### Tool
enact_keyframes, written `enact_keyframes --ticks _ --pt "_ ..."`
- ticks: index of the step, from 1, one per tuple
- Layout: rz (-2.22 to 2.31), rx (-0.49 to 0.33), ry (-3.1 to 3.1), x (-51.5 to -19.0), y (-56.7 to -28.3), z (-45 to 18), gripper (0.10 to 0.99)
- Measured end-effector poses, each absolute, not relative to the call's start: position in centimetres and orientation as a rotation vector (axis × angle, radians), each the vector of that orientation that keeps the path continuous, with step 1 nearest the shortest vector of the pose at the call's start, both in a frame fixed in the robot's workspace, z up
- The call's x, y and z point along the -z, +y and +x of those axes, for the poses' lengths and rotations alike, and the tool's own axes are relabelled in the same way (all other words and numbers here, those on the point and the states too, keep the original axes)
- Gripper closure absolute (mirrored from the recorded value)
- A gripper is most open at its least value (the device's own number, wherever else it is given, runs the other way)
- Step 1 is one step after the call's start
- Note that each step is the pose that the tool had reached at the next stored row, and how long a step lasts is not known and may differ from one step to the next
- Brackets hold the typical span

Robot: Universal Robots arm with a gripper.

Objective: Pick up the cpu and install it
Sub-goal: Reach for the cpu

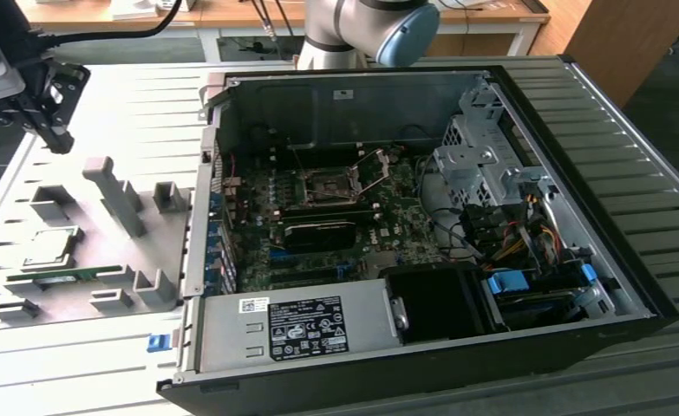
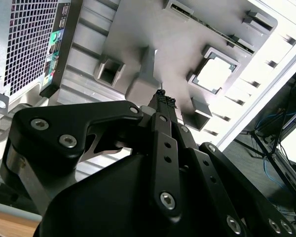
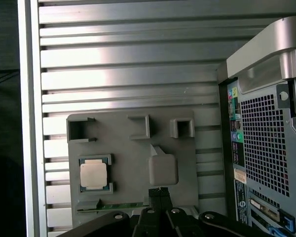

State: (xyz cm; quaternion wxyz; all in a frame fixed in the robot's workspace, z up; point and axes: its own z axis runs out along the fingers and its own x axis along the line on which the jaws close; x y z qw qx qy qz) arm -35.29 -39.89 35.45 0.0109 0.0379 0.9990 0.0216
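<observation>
Gripper [image 3: 158,190], fingers seemingly pressed together, empty, hangs well apart from the cpu [image 3: 93,174] — spread first, then centre squarely over it

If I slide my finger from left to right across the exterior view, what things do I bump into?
cpu → tall grey post → socket → silver drive cage
</observation>
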Motion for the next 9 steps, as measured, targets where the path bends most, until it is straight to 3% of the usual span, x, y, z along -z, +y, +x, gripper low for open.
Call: enact_keyframes --ticks 9 --pt "0.118 -0.067 3.117 -35.31 -39.89 -36.31 0.98"
